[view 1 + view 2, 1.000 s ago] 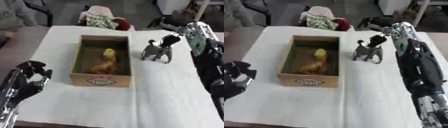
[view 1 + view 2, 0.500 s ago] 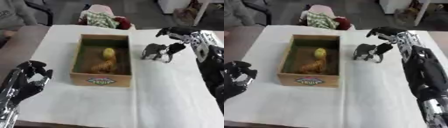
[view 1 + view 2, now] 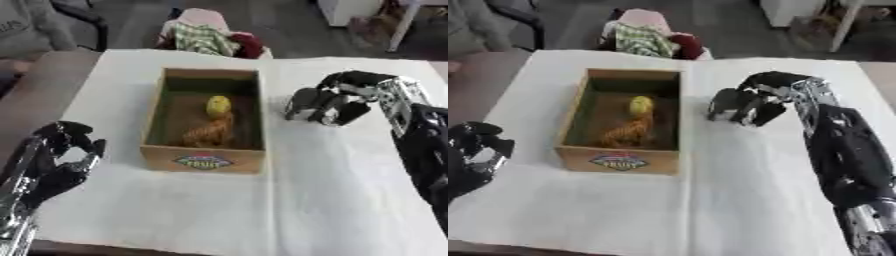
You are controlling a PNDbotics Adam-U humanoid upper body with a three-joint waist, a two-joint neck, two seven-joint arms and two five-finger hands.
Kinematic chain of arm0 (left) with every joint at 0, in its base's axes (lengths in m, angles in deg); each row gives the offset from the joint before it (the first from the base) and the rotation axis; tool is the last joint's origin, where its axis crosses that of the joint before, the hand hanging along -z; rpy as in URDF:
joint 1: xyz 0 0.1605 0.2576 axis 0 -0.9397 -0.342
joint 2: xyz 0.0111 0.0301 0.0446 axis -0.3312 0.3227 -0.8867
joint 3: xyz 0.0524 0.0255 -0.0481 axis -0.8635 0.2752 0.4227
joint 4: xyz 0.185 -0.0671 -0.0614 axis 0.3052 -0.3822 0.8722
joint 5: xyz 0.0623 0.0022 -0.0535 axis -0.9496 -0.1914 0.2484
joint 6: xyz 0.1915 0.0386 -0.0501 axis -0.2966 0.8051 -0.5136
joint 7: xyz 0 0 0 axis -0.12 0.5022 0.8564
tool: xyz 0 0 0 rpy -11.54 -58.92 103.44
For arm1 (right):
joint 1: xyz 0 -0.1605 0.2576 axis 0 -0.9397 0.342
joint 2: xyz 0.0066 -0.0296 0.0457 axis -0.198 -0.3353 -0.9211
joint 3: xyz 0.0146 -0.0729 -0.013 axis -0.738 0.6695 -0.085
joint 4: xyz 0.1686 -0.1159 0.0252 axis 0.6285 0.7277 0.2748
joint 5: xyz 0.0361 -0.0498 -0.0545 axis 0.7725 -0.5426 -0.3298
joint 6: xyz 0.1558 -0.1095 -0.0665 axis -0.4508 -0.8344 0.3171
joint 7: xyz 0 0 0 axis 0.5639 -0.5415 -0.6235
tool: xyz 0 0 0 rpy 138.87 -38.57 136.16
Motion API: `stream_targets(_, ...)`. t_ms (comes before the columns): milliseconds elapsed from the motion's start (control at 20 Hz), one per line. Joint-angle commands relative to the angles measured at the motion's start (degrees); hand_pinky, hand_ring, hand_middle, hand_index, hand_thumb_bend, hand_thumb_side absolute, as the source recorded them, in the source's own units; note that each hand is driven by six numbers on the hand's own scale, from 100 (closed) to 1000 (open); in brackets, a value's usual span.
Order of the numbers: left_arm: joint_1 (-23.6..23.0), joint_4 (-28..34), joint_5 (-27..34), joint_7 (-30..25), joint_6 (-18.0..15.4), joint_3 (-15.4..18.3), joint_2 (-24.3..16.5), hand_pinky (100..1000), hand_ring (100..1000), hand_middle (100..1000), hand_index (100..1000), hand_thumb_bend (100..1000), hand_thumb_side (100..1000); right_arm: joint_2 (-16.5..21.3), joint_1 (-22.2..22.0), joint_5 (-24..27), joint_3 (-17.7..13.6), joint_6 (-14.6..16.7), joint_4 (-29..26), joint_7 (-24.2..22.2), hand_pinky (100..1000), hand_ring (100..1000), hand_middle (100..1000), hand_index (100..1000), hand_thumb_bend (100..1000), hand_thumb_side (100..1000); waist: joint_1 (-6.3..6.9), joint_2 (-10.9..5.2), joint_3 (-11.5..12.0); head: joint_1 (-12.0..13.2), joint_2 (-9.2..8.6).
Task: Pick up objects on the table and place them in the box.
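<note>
Fingers of my right robot hand (image 3: 354, 95) are curling over a small dark toy animal (image 3: 308, 104), which is standing on the bench (image 3: 332, 180) just to the right of the box (image 3: 204, 159). I am closing around the toy's back from above and from its right side, and its legs look to be touching the white cloth, though I cannot tell for certain. My right forearm is stretching in from the right edge, black with a silver section near the wrist.

I am keeping my left robot hand (image 3: 59, 165) idle near the lower left corner, hovering over the bench's left edge with its fingers loosely bent and pointing up, holding nothing. It is sitting well apart from the box.

The box is an open cardboard tray with a diamond-shaped label on its near wall. It is lying lengthwise, away from me, a little left of the bench's middle. Inside it a yellow rounded object (image 3: 218, 105) is sitting toward the middle, and an orange-brown striped toy (image 3: 208, 133) is lying just in front of it, touching or nearly touching it.

Beyond the far edge of the bench, a heap of cloth (image 3: 206, 37) in pink, green check and red is sitting behind the box.
</note>
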Motion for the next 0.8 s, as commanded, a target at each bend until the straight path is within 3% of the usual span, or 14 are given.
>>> stream_targets(50, 0.55, 0.95, -0.06, 0.22, -0.13, 0.57, -0.90, 750, 495, 450, 628, 320, 100, 0.44, 0.69, -0.82, 0.06, -0.03, -0.12, 0.31, 781, 856, 848, 899, 322, 533, 0.20, -0.60, -0.05, 0.13, -0.60)
stream_targets(200, 0.54, 0.96, -0.06, 0.27, -0.13, 0.61, -0.90, 750, 495, 450, 628, 319, 100, 0.27, 0.43, -0.92, 0.01, -0.20, -0.40, 1.32, 708, 753, 760, 842, 269, 522, 0.28, -0.60, -0.09, 0.14, -0.65)
stream_targets(450, 0.49, 0.95, 0.00, 0.28, -0.13, 0.59, -0.87, 749, 494, 449, 628, 319, 100, 0.10, 0.23, -0.48, -0.27, -1.20, -1.45, 5.36, 473, 415, 494, 630, 100, 431, 0.37, -0.65, -0.22, 0.10, -0.68)
stream_targets(500, 0.50, 0.95, 0.00, 0.26, -0.14, 0.57, -0.87, 749, 494, 449, 628, 319, 100, 0.08, 0.21, -0.23, -0.31, -1.38, -1.56, 6.29, 466, 402, 482, 618, 100, 425, 0.37, -0.66, -0.25, 0.09, -0.66)
stream_targets(550, 0.50, 0.95, 0.01, 0.24, -0.14, 0.57, -0.87, 749, 494, 449, 628, 319, 100, 0.07, 0.19, 0.08, -0.35, -1.53, -1.62, 7.15, 411, 327, 417, 549, 100, 393, 0.38, -0.67, -0.27, 0.10, -0.66)
stream_targets(650, 0.49, 0.94, 0.02, 0.25, -0.14, 0.58, -0.88, 749, 494, 449, 628, 319, 100, 0.12, 0.25, 1.02, -0.38, -1.64, -1.83, 8.73, 359, 263, 357, 493, 100, 356, 0.38, -0.69, -0.30, 0.11, -0.68)
stream_targets(800, 0.44, 0.96, 0.03, 0.26, -0.15, 0.61, -0.90, 749, 494, 449, 628, 318, 100, 0.19, 0.61, 2.98, -0.14, -0.46, -2.91, 10.39, 339, 243, 334, 472, 100, 324, 0.37, -0.73, -0.32, 0.12, -0.65)
